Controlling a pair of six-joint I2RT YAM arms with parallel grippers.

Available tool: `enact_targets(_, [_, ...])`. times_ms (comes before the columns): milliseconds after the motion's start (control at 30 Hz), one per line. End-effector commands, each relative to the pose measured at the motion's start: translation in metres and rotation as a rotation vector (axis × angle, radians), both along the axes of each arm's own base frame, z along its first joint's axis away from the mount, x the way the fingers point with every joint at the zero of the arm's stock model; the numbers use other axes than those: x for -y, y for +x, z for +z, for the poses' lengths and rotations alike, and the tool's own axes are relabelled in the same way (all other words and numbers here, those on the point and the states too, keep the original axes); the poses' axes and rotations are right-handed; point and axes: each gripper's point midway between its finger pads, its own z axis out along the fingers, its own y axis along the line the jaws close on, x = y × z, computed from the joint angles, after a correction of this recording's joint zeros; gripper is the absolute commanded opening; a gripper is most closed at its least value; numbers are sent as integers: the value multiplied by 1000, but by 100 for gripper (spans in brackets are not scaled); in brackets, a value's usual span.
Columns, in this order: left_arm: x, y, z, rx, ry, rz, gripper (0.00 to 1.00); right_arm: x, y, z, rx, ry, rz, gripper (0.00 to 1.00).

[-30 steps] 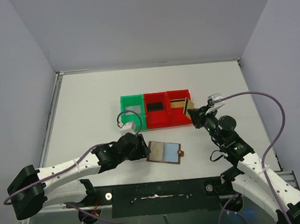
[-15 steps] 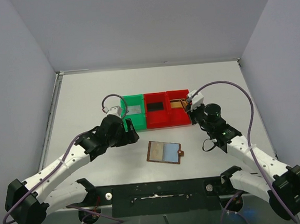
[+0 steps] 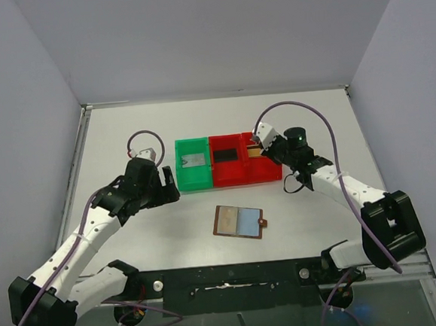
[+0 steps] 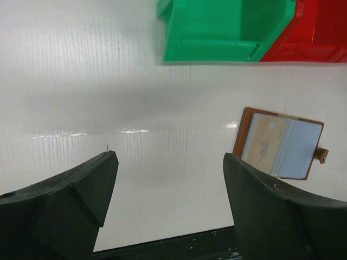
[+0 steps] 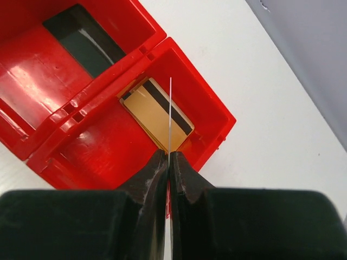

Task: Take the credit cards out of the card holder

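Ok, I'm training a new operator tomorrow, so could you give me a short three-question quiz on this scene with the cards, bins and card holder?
1. True or false: the left gripper is shut on the card holder.
2. What is the right gripper shut on? A the card holder; B a thin card seen edge-on; C nothing.
3. What colour is the bin that holds the gold card with the black stripe?

Key: 1 false: its jaws stand open, apart from the holder. 2 B. 3 red.
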Motion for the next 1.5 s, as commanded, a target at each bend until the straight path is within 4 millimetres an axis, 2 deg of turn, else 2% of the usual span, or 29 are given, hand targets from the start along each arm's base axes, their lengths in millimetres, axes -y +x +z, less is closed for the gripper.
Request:
enact_targets(0, [-4,15,16,56,-27,-38,79,-9,26,22,95,-92,96,2])
enact_targets(200, [-11,28,12,132,-59,-28,79,-10,41,11,100,-234,181,1])
enact_targets(300, [-13,28,9,145,-69,-27,79,-9,47,1,109,-306,215,1])
enact_targets(500, [-14,28,13,167,-72,-27,79,-6,56,-13,105,-406,269,1])
enact_targets(1033, [-22,28,9,162,-44,11,79,1,81,-48,38,-518,274,1])
enact_targets(1333, [-23,28,8,156,-39,16,79,0,82,-67,1,-555,274,9])
enact_targets(1467, [-24,28,7,154,-38,23,79,2,80,-72,-9,-560,264,16])
